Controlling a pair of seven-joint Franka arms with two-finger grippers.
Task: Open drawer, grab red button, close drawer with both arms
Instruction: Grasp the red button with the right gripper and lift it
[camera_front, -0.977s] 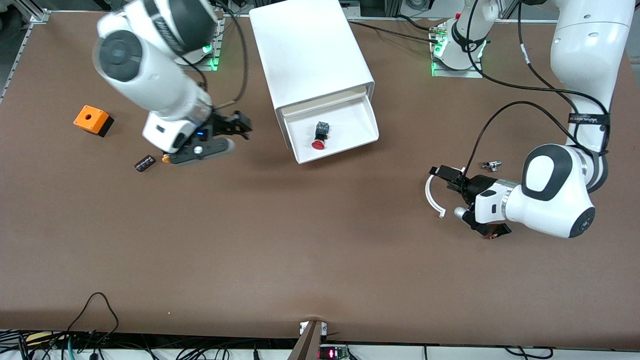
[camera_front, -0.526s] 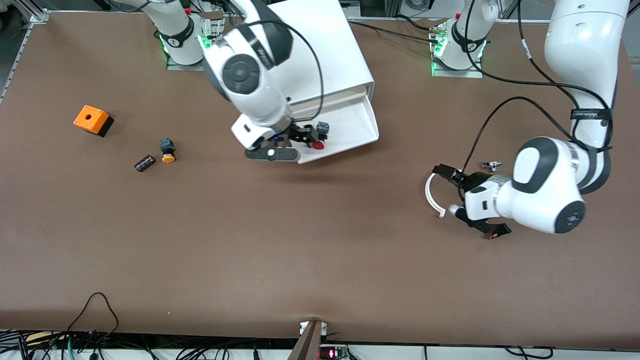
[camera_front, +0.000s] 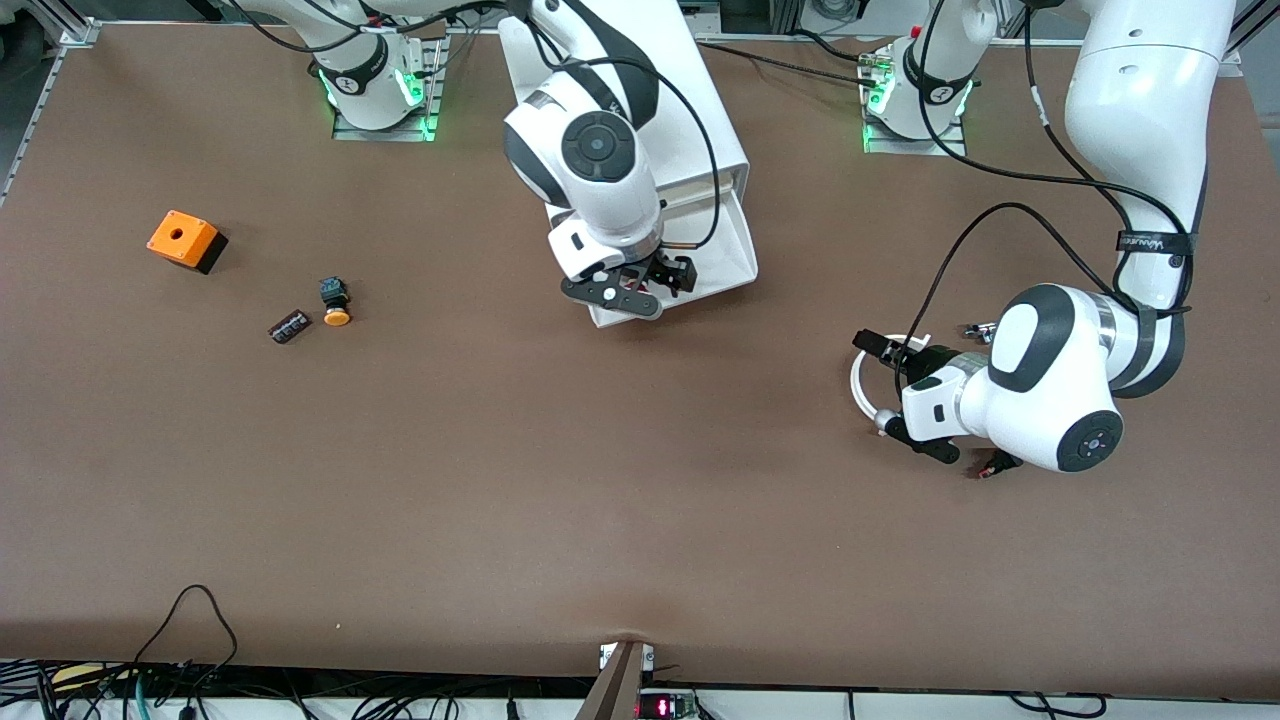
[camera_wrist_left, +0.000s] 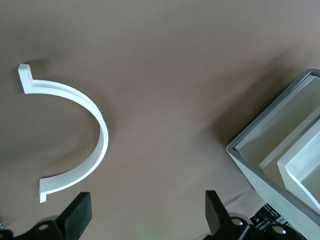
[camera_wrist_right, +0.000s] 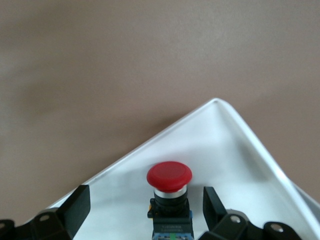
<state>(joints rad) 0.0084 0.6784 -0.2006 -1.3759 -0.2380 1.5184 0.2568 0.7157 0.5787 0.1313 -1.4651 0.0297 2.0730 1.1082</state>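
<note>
Top drawer (camera_front: 735, 235) pulled open; red-capped button (camera_wrist_right: 169, 177) apparently lying inside near front corner.

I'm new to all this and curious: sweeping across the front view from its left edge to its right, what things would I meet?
orange box → dark small part → yellow-capped button → right gripper over the open drawer → white curved piece → left gripper

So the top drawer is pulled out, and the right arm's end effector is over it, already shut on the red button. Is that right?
Not quite. The drawer is pulled out and the right end effector is over it, but open, not shut on the red button. The right wrist view shows its fingers apart on either side of the button, which lies in the drawer.
</note>
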